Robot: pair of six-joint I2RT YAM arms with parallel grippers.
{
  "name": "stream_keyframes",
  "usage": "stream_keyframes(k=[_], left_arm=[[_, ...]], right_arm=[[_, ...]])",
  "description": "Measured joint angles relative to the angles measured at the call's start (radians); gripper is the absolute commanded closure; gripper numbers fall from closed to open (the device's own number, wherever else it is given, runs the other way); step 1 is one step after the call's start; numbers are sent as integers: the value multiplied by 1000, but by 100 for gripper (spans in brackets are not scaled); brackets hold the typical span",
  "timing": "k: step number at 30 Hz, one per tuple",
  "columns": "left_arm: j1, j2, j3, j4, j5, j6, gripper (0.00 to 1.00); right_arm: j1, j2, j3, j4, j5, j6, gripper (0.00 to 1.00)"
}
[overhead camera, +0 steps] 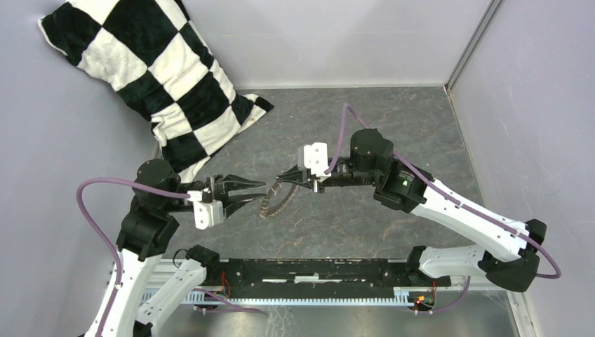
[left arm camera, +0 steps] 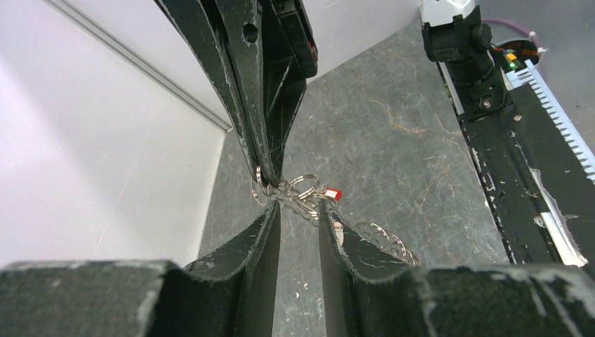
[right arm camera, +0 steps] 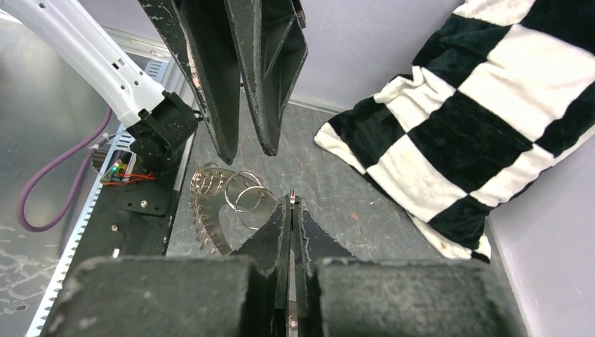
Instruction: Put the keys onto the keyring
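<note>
Grey desk (overhead camera: 393, 126), centre frame: right gripper (overhead camera: 286, 175) clamps the keyring (overhead camera: 272, 203), left gripper (overhead camera: 258, 193) half open, empty, facing the rings it must next pinch.

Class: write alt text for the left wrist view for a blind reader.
The right gripper, jaws shut, pinches the keyring above a grey table. A small red-and-white thing lies on the table far below its rings, beyond the left gripper's open jaws.
</note>
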Motion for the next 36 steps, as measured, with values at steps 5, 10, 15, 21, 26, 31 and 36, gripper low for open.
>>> stream_keyframes(k=[5,10,15,21,26,31,36], left_arm=[[0,0,-4,6,25,6,70],[0,0,-13,-3,24,24,74],[0,-6,-13,-8,-14,29,70],[0,-16,1,-84,-37,60,67],[0,-18,12,-113,-31,101,66],[0,-18,16,-163,-23,182,68],[0,-21,16,-204,-21,287,69]], right_arm=[[0,15,0,6,-20,9,99],[0,24,7,8,-38,15,99],[-2,21,10,6,-39,14,99],[-7,12,15,-2,-46,14,99],[-9,12,27,-1,-58,15,99],[-10,12,28,-1,-65,16,99],[-10,12,29,-1,-74,23,99]])
